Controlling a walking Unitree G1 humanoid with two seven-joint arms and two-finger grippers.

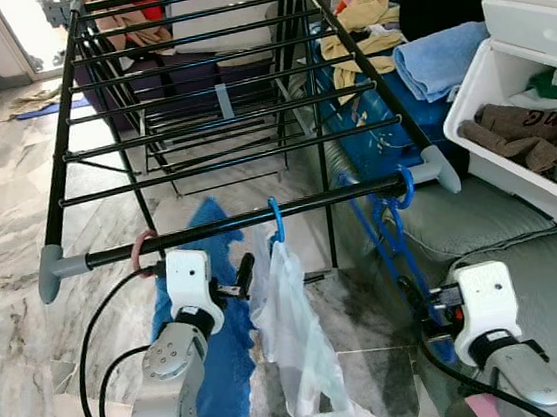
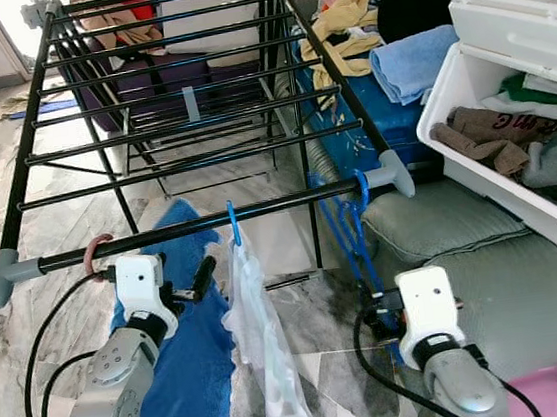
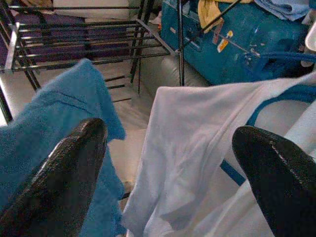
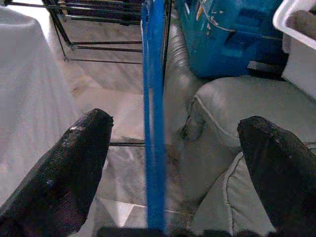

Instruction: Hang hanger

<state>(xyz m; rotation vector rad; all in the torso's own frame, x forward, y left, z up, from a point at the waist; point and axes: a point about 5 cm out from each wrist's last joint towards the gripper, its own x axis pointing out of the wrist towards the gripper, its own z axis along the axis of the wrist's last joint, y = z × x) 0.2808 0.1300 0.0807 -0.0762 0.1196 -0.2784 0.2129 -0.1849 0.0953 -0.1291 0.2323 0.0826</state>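
A blue hanger (image 1: pixel 276 219) carrying a white shirt (image 1: pixel 295 337) hung from the front bar of the drying rack (image 1: pixel 239 219). The left gripper (image 3: pixel 168 163) sat beside the shirt, fingers spread, grasping nothing. The right gripper (image 4: pixel 173 163) stood spread around a second blue hanger (image 4: pixel 153 108). A white bin (image 1: pixel 514 156) held folded clothes (image 1: pixel 516 131).

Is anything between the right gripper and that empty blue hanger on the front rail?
Nothing visible. The blue hanger already hangs between the open fingers of the right gripper, its hook over the front rail near the right end. The white garment hangs further left, clear of it.
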